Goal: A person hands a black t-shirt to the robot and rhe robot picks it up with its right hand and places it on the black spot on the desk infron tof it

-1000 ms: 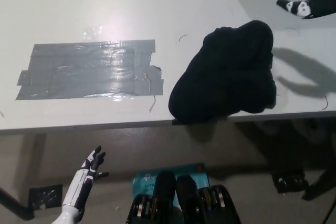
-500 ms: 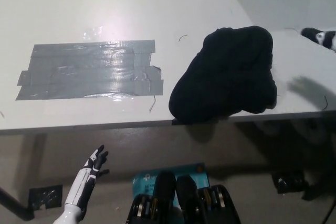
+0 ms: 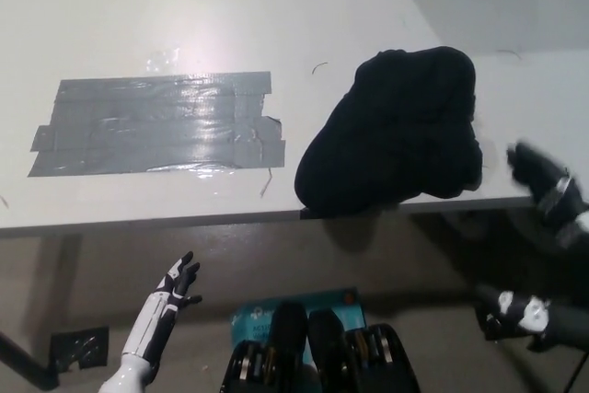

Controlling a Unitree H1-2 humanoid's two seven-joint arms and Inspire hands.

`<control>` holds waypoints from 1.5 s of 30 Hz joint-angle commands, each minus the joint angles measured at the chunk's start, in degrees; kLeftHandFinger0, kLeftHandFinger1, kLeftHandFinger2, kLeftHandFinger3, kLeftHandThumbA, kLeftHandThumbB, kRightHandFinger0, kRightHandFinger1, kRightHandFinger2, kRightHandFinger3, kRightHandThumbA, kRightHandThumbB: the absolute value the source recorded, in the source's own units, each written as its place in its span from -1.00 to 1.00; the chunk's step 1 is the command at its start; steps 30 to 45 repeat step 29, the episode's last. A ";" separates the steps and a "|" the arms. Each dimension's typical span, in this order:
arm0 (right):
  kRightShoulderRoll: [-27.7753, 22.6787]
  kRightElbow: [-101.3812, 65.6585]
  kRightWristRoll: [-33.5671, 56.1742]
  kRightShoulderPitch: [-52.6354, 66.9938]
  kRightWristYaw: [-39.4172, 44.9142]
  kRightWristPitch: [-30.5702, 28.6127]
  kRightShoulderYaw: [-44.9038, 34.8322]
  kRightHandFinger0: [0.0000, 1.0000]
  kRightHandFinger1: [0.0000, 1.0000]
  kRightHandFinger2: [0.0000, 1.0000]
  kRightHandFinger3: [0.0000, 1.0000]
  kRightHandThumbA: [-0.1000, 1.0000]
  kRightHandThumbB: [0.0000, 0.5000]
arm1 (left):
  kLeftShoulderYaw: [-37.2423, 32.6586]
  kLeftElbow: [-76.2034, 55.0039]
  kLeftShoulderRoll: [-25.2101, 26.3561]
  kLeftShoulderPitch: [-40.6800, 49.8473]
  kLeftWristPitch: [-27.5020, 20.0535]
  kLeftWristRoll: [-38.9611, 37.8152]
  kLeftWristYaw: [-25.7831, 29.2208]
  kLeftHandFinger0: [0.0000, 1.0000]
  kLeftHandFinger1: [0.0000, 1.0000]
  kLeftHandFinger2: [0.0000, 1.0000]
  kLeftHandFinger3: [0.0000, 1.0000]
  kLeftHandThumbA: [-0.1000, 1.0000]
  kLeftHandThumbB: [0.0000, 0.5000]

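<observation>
1. Black t-shirt (image 3: 391, 131) lies bunched in a heap on the white surface (image 3: 276, 6), at its near edge, with a little fabric hanging over the lip. Nothing holds it.
2. Just to its right, the right robot hand (image 3: 545, 189) hovers at the surface edge, apart from the cloth. It is blurred, but the fingers look spread and hold nothing; that suits a reach toward the heap's near side.
3. Just to the left of the shirt, a grey-black taped patch (image 3: 156, 124) lies flat on the surface. It is probably the target spot, and it is bare.
4. Below the surface edge at lower left, the left robot hand (image 3: 177, 283) rests with fingers apart and empty, out of the way.
5. Judged from this, the pick-up is not yet made.
</observation>
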 commanded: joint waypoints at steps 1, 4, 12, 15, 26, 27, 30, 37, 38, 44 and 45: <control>3.87 14.02 -5.79 3.01 -7.95 -16.85 1.68 1.00 1.00 1.00 1.00 0.52 -0.06 | -0.73 -2.47 1.22 1.10 -1.47 0.31 -1.05 0.78 1.00 1.00 1.00 1.00 1.00; 4.69 22.77 -5.80 2.84 -9.09 -18.83 1.78 1.00 1.00 1.00 1.00 0.52 0.02 | -0.97 -2.03 0.75 1.13 -2.00 0.45 -0.71 0.78 1.00 1.00 1.00 1.00 1.00; 2.89 35.74 -11.73 1.03 -12.02 -22.49 5.88 1.00 1.00 1.00 1.00 0.42 -0.08 | -0.86 -2.06 0.87 0.16 -2.12 0.38 -0.61 0.78 1.00 1.00 1.00 1.00 1.00; 2.49 38.57 -12.07 0.89 -12.71 -24.02 6.92 1.00 1.00 1.00 1.00 0.44 0.00 | -0.80 -1.92 0.87 0.00 -1.92 0.33 -0.59 0.79 1.00 1.00 1.00 1.00 1.00; 0.87 40.41 -13.00 1.23 -14.32 -25.91 9.23 1.00 1.00 1.00 1.00 0.35 -0.05 | -0.92 -1.01 1.35 -0.33 -4.13 0.81 -0.35 1.00 1.00 1.00 1.00 1.00 1.00; 0.75 40.31 -12.95 1.28 -14.37 -25.94 9.40 1.00 1.00 1.00 1.00 0.35 -0.05 | -1.00 -0.99 1.45 -0.30 -4.45 1.16 -0.17 1.00 1.00 1.00 1.00 1.00 1.00; 0.60 40.36 -12.78 1.29 -14.36 -25.93 9.52 1.00 1.00 1.00 1.00 0.34 -0.05 | -0.99 -0.85 1.52 -0.34 -4.78 0.72 -0.47 1.00 1.00 1.00 1.00 1.00 1.00; 0.60 40.36 -12.78 1.29 -14.36 -25.93 9.52 1.00 1.00 1.00 1.00 0.34 -0.05 | -0.99 -0.85 1.52 -0.34 -4.78 0.72 -0.47 1.00 1.00 1.00 1.00 1.00 1.00; 0.60 40.36 -12.78 1.29 -14.36 -25.93 9.52 1.00 1.00 1.00 1.00 0.34 -0.05 | -0.99 -0.85 1.52 -0.34 -4.78 0.72 -0.47 1.00 1.00 1.00 1.00 1.00 1.00; 0.60 40.36 -12.78 1.29 -14.36 -25.93 9.52 1.00 1.00 1.00 1.00 0.34 -0.05 | -0.99 -0.85 1.52 -0.34 -4.78 0.72 -0.47 1.00 1.00 1.00 1.00 1.00 1.00; 0.60 40.36 -12.78 1.29 -14.36 -25.93 9.52 1.00 1.00 1.00 1.00 0.34 -0.05 | -0.99 -0.85 1.52 -0.34 -4.78 0.72 -0.47 1.00 1.00 1.00 1.00 1.00 1.00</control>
